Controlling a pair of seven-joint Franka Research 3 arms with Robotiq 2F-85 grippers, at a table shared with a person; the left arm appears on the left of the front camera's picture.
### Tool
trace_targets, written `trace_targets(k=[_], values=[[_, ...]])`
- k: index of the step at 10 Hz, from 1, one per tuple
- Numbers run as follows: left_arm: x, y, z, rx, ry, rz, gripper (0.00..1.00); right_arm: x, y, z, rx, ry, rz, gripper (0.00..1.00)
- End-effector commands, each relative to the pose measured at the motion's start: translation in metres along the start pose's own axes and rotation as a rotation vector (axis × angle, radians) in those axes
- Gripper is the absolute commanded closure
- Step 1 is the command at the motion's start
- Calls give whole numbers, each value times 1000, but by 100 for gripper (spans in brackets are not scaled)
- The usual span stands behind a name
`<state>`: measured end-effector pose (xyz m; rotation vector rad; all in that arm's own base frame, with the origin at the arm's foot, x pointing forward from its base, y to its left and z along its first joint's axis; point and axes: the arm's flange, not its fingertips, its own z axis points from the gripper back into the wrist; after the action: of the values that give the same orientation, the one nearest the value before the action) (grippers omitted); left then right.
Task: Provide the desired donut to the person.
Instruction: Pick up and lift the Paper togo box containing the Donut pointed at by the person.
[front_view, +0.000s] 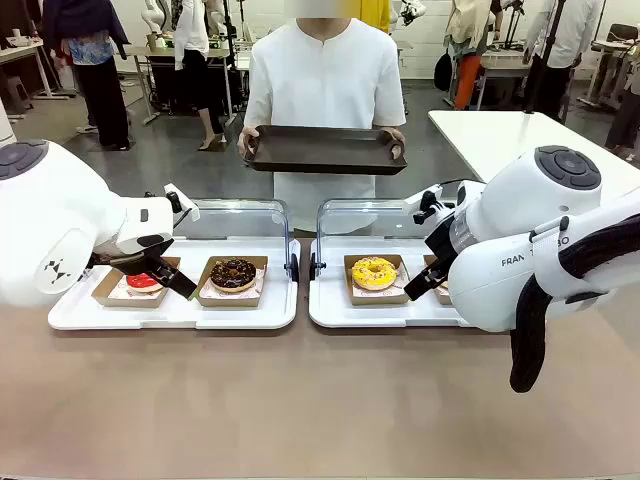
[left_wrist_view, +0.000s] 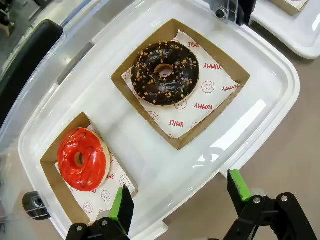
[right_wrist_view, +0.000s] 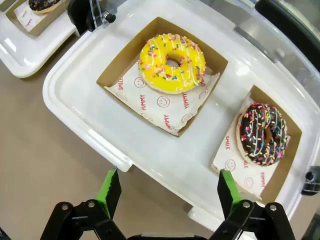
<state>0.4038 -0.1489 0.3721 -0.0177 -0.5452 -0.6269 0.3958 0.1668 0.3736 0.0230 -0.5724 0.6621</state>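
Donuts lie before us, each in its own open cardboard box. The red-glazed donut (left_wrist_view: 82, 159) and the chocolate donut with nut bits (left_wrist_view: 166, 73) share the left white tray (left_wrist_view: 150, 167). The yellow donut (right_wrist_view: 172, 63) and the chocolate donut with sprinkles (right_wrist_view: 263, 134) share the right white tray (right_wrist_view: 75, 92). None of them is lifted or touched, and we cannot tell which one is wanted.

Our left gripper (left_wrist_view: 180, 192) hangs above the near edge of the left tray with its jaws spread wide and nothing between them. One green pad is over the corner of the red donut's box (left_wrist_view: 50, 172) and the other is past the tray's rim, over the table. Our right gripper (right_wrist_view: 168, 182) hovers at the near edge of the right tray, likewise released and empty. The yellow donut's box (right_wrist_view: 165, 117) lies ahead of its fingers.

Behind each tray a clear lid (front_view: 236, 216) stands raised. The two trays sit side by side on the tan table (front_view: 300, 400), close but apart.

Across the table the person (front_view: 325, 80) in white stands facing us, holding a dark tray (front_view: 325, 150) level at the waist, one hand (front_view: 248, 142) at each end. It is carried above the far edge, well clear of the donuts.
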Motion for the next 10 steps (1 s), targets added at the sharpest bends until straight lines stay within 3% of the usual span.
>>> trace_targets(k=[1, 10], values=[[0, 0, 0, 0, 0, 0, 0, 0, 0, 0, 0, 0, 0, 0], [0, 0, 0, 0, 0, 0, 0, 0, 0, 0, 0, 0, 0, 0]])
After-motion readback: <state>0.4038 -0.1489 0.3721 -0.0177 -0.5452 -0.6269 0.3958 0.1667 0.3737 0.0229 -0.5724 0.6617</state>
